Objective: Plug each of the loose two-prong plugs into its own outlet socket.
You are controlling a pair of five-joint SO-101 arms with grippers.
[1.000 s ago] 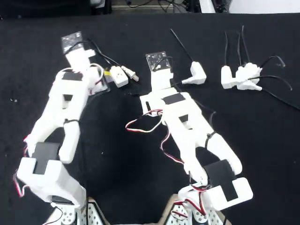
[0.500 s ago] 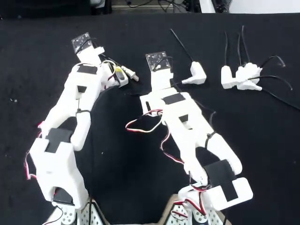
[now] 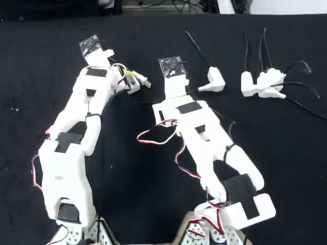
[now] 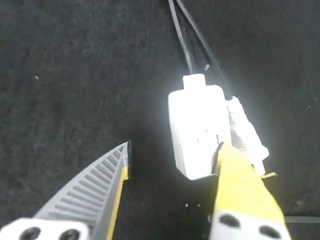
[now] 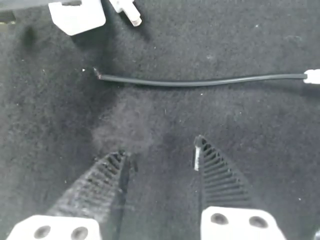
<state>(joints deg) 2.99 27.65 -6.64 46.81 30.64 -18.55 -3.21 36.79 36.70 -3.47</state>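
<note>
Straddling the outlet socket (image 4: 196, 127) toward the table's (image 3: 41, 51) far edge with the left gripper (image 4: 172, 147) spread, touching it with the yellow finger (image 4: 241, 176). Holding the right gripper (image 5: 160, 150) open-fingered over bare surface near a loose cable (image 5: 200, 81).

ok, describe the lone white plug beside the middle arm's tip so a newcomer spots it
On the black table, find the arm ending near the middle. Beside its tip, toward the white cluster, lies the plug: one bent white piece with two black cords. The cluster has several pieces and cords; this lies alone.
</note>
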